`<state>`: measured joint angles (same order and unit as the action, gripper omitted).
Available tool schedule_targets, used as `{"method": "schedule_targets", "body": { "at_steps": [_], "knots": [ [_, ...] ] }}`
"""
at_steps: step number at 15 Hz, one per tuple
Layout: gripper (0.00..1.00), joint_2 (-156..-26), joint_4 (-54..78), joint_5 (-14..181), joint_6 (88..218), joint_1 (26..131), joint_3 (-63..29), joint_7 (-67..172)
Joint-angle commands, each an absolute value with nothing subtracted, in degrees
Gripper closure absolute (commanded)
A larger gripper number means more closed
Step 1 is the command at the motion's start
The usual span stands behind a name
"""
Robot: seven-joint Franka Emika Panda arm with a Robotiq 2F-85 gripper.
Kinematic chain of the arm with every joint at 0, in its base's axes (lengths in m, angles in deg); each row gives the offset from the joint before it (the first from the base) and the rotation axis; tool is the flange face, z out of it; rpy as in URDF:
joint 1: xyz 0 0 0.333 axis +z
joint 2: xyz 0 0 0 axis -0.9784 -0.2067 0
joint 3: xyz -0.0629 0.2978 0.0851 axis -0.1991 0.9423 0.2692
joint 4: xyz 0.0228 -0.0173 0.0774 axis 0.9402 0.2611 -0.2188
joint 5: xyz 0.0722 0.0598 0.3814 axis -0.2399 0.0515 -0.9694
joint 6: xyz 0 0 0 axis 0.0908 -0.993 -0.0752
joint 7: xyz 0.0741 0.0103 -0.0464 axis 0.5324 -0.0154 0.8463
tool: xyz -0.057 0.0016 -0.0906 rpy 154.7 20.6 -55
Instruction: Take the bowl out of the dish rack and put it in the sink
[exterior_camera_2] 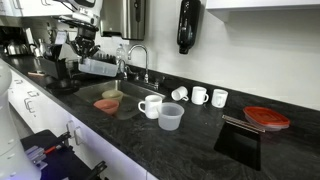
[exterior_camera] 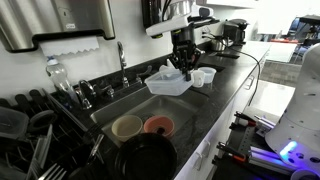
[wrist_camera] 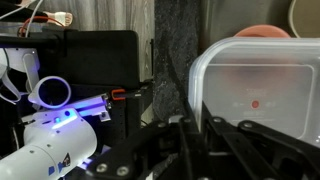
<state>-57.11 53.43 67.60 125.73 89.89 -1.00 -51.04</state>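
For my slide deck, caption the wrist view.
Gripper at the edge of a clear plastic container held up over the sink.

— What did the counter look like?
— Dark polished stone, finely speckled, with glare across it. The sink was dull brushed metal and the tap was brighter, shinier metal.
— And the tub?
— Smooth plastic, frosted and translucent. The cup looked much the same.
— The mugs?
— White and glossy, and they seemed to be ceramic. The dispenser on the wall was brushed steel with soft reflections. The bottle was clear plastic.
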Motion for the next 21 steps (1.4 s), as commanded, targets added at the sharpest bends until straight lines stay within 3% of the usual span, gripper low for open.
{"method": "schedule_targets", "body": {
  "at_steps": [1, 2, 21],
  "knots": [
    [0.92, -57.06, 53.30, 67.34, 125.50, 88.83, -0.05, -50.81],
    [0.98, -57.47, 53.31, 67.46, 126.36, 88.51, -0.25, -50.88],
    [0.98, -79.89, 52.54, 69.35, 140.74, 81.82, -9.91, -51.76]
  ]
}}
